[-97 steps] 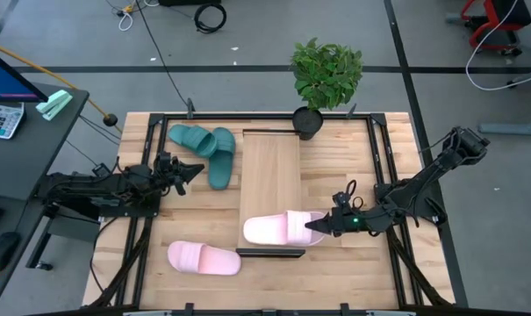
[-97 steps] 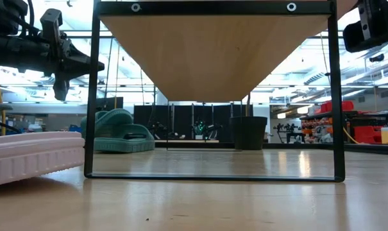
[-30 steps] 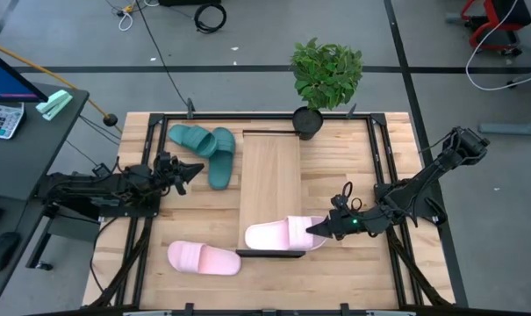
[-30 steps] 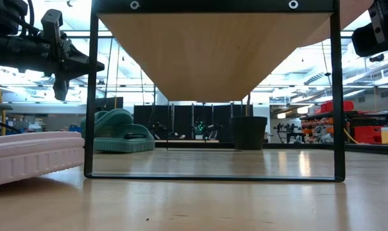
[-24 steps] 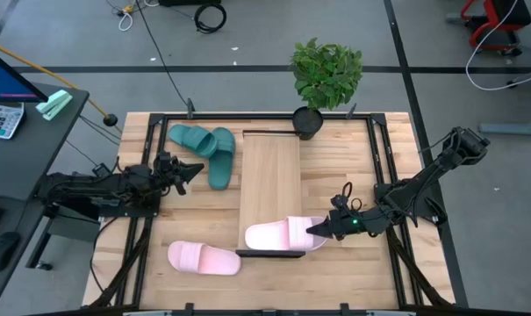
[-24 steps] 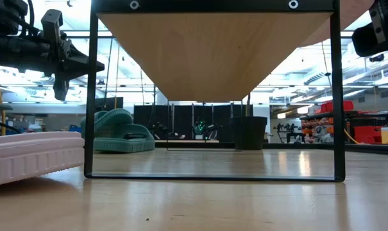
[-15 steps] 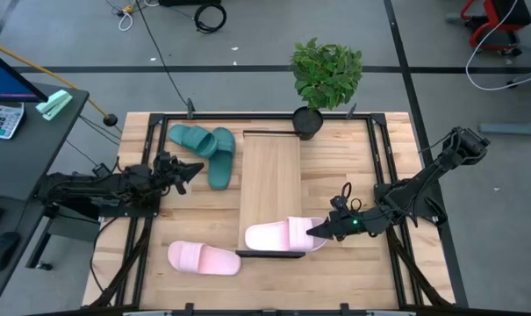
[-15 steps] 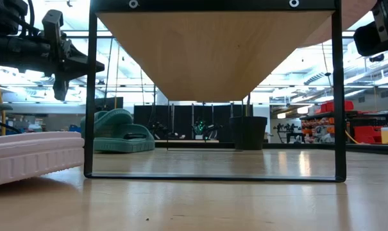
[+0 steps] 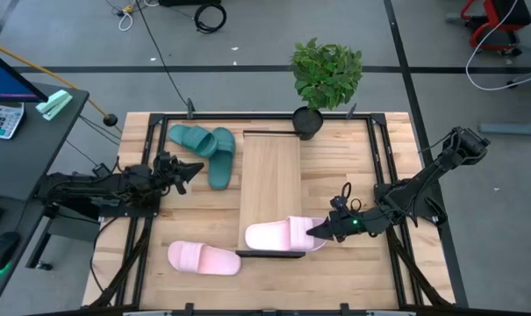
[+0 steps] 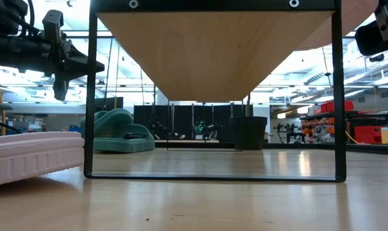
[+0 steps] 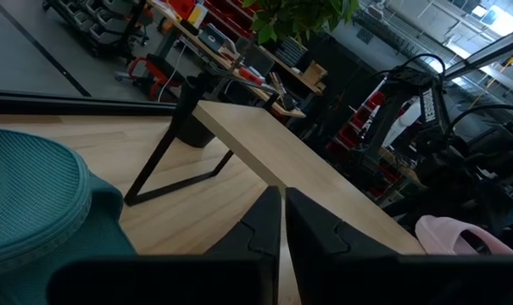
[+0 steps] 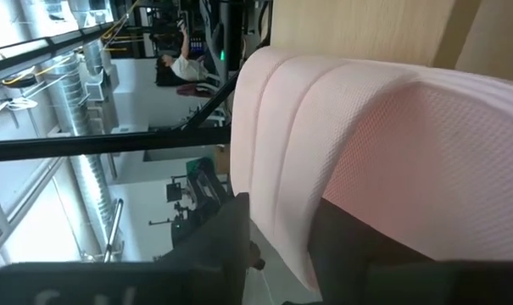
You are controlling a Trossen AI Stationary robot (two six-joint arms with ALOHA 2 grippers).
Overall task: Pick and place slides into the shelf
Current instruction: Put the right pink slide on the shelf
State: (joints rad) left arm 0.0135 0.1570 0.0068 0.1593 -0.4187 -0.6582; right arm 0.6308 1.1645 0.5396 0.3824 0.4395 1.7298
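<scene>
The left gripper [image 9: 193, 169] is seen at the table's left side, raised above the boards, and its fingers [image 11: 303, 227] are pressed almost together with nothing between them. Just beyond it, near the back left, the two teal slides [image 9: 204, 149] are found lying side by side on the tabletop [image 9: 344, 162], touching each other and just left of the shelf. One pink slide [image 9: 204, 258] is found on the tabletop near the front edge, left of the shelf's front end. The shelf [image 9: 270, 171] is set lengthwise down the middle of the table, with a potted plant [image 9: 325, 77] at its far end. A second pink slide [image 9: 283, 234] is laid across the front end of the shelf board, its right end overhanging the board's edge. The right gripper [image 9: 318, 230] is placed at that overhanging end; its fingers [image 12: 214, 246] are seen on either side of the slide's edge, parted partway, and whether the slide is gripped cannot be told.
</scene>
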